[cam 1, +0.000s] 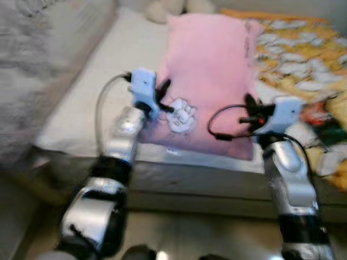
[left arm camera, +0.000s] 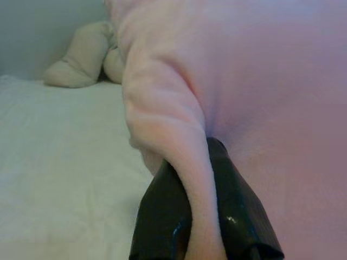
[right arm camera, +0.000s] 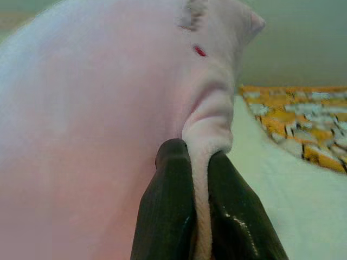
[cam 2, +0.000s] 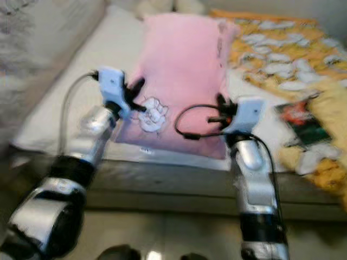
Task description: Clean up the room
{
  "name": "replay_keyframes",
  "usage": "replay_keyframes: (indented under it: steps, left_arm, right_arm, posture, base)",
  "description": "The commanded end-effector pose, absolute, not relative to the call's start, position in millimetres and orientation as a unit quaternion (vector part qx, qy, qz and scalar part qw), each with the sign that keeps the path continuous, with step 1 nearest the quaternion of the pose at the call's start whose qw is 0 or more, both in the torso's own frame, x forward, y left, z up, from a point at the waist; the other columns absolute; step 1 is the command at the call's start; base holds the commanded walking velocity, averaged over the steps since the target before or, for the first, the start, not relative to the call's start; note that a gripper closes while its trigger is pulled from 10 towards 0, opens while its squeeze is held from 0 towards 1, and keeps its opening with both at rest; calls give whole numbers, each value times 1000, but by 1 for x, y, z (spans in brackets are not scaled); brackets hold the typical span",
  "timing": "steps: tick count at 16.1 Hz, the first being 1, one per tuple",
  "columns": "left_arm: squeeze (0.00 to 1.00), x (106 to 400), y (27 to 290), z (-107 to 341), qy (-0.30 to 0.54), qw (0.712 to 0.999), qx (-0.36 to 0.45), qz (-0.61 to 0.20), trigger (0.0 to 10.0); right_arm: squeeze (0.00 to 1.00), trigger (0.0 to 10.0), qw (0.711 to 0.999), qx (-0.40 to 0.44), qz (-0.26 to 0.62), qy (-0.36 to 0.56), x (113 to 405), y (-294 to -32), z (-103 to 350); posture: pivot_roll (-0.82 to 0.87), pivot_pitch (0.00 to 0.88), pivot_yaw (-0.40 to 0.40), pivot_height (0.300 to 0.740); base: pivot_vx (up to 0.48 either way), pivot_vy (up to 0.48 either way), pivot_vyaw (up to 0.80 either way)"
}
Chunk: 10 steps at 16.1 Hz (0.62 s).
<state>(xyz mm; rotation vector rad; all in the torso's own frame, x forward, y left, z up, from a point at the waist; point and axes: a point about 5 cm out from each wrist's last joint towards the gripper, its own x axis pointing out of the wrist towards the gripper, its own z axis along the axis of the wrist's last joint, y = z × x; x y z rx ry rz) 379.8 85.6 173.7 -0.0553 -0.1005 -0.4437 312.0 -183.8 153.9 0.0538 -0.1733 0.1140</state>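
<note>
A big pink pillow (cam 1: 209,70) with a white flower patch (cam 1: 180,116) lies on the white bed (cam 1: 103,76) in front of me. My left gripper (cam 1: 162,95) is shut on the pillow's left edge; the left wrist view has pink fabric (left arm camera: 179,141) pinched between the black fingers (left arm camera: 238,216). On the pillow's right edge my right gripper (cam 1: 250,111) is shut too, and the right wrist view has a fold of pillow (right arm camera: 209,130) squeezed between its fingers (right arm camera: 165,211).
An orange and white patterned blanket (cam 1: 303,49) covers the bed's right side, with a dark red and green item (cam 2: 301,122) on it. A cream plush toy (left arm camera: 81,62) lies at the bed's head. A grey fuzzy cover (cam 1: 27,65) is at the left.
</note>
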Motion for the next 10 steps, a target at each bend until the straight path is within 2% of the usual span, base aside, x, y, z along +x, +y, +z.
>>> replay_keyframes:
  steps: [1,10]
  left_arm:
    - [0,384,97,181,-61,979,-24,-195,0]
    - [0,386,95,186,-69,978,-9,-199,0]
  right_arm:
    - [0,0,993,24,38,-106,312,-193,162]
    - [0,0,993,31,38,-112,316,-192,163]
  posture:
    - [105,30,-39,740]
    - [108,23,-38,740]
  base:
    - [0,480,0]
    - [0,475,0]
